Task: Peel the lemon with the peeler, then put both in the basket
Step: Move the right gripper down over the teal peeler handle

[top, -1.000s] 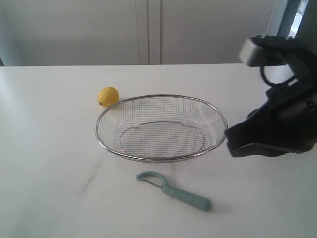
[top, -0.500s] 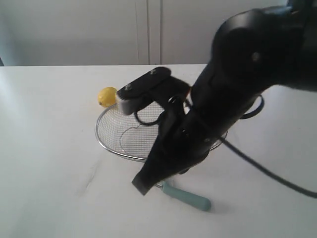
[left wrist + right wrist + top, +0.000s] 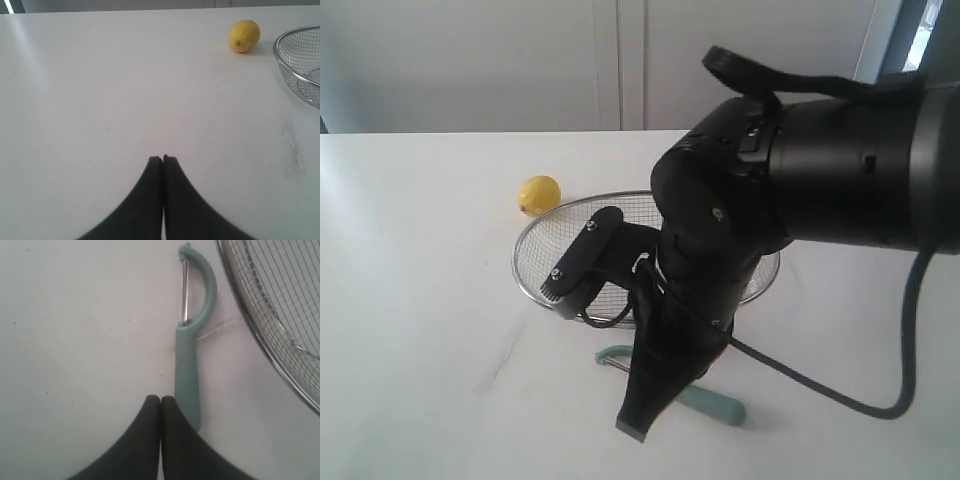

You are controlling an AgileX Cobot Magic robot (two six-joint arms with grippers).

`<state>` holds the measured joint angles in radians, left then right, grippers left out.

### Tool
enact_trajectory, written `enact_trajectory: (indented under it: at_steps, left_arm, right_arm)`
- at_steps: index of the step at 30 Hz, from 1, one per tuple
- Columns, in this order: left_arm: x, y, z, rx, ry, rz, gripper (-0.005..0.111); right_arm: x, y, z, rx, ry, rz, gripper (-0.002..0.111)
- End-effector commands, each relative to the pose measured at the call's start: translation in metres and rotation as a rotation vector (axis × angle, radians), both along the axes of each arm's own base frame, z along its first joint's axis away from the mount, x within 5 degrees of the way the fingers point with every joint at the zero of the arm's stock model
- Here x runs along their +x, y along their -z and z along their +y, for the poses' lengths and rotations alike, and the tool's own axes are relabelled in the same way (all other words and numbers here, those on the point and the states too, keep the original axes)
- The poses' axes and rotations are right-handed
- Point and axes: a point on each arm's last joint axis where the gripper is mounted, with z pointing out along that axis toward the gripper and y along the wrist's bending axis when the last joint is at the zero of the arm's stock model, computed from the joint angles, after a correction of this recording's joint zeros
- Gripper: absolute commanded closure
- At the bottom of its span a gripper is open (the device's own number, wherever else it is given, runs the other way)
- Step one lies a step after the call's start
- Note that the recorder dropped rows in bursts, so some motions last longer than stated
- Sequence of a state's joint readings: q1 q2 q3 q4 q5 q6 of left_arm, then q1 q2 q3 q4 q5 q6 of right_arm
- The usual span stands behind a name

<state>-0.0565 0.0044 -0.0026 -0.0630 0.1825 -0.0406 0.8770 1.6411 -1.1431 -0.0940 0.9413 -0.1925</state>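
1. Looking from the exterior view, the right arm [image 3: 720, 250] fills the middle. It hides much of the basket [image 3: 542, 245] and the middle of the peeler [image 3: 718, 406], so only the peeler's hooked head and handle end show.
2. The right wrist view gives what that view hides: the whole peeler lies flat on the white desk [image 3: 75, 315], its thin metal blade inside the curved head. The basket rim is just beside it.
3. In that same view the right claw [image 3: 160, 397] has its fingers pressed together, holding nothing. Its tips are in the air above the teal handle. No finger touches the handle, they only overlap it in the picture.
4. Only the left wrist view shows the left claw [image 3: 163, 158], fingers together and empty over bare desk. The lemon [image 3: 244, 35] sits well ahead of it.
5. The lemon rests on the desk just outside the basket's far left rim, unpeeled, with its nub visible in the left wrist view.
6. A second ago the right arm stood at the right edge of the exterior view, beside the basket. Half a second ago it was swinging across the basket. Now it is lower, with its claw tip still above the peeler.
7. Lemon, basket and peeler lie where they lay before.
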Motion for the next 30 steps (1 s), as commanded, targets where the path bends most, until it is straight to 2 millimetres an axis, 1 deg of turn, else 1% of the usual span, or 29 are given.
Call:
enact_trajectory:
  at_steps: [1,5,7,10,16,18,20,27,30]
  left_arm:
    - [0.0,0.0,0.0,-0.003,-0.004,-0.003,0.107]
    - [0.0,0.0,0.0,-0.003,-0.004,-0.003,0.107]
    - [0.0,0.0,0.0,-0.003,-0.004,-0.003,0.107]
    - [0.0,0.0,0.0,-0.003,-0.004,-0.003,0.107]
    - [0.0,0.0,0.0,-0.003,-0.004,-0.003,0.107]
    - [0.0,0.0,0.0,-0.003,-0.004,-0.003,0.107]
    - [0.0,0.0,0.0,-0.003,-0.004,-0.003,0.107]
    - [0.0,0.0,0.0,-0.003,-0.004,-0.003,0.107]
    - [0.0,0.0,0.0,-0.003,-0.004,-0.003,0.107]
  right_arm:
    - [0.003,0.006,0.003,-0.032,-0.051,-0.004,0.108]
    - [0.004,0.01,0.004,-0.051,-0.101,-0.001,0.108]
    - [0.005,0.013,0.004,-0.058,-0.104,0.004,0.106]
    - [0.006,0.018,0.005,-0.068,-0.104,0.014,0.098]
    - [0.007,0.032,0.007,-0.104,-0.123,0.036,0.074]
    - [0.008,0.035,0.006,-0.121,-0.14,0.033,0.07]
    - [0.009,0.038,0.006,-0.135,-0.146,0.033,0.068]
    - [0.01,0.038,0.005,-0.138,-0.142,0.035,0.067]
    - [0.012,0.038,0.002,-0.136,-0.127,0.042,0.061]
